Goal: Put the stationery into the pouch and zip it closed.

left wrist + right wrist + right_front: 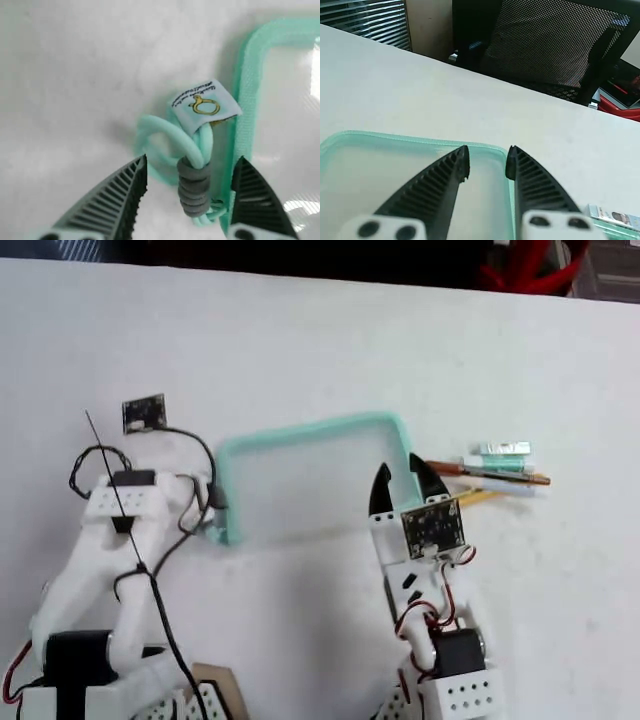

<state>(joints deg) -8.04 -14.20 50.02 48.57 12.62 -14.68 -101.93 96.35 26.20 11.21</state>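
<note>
Here's the left gripper (pixel 192 161), jaws spread wide and gripping nothing. Sitting right in the gap between them is the looped mint-green cord pull (pixel 165 145), threaded through a grey ribbed bead (pixel 194 187). The bead lies closer to one jaw than the other, and neither jaw touches it. Just beyond the fingertips, a small white fabric label with a gold ring printed on it (pixel 204 104) sticks up from the cord. The mint border of the pouch runs alongside one jaw.

The flat translucent pouch with the mint-green trim (pixel 300 485) lies on the white table (pixel 300 340), stretched between the two grippers, one end at each.

Over to the right gripper (pixel 398 470): its black ribbed jaws are parted by a narrow gap, with nothing in them, poised above the pouch's far end. In its own wrist view the fingertips (pixel 462 157) hang over the pouch's rounded corner.

And the stationery (pixel 490 472)? It's outside the pouch, a small bundle lying on the table just beside the right jaws, on the side away from the pouch. There's a brown pencil (pixel 500 477), a yellow pencil (pixel 478 498) and a white-and-green packet (pixel 505 448) on the bundle's far side. Neither gripper touches any of it.
</note>
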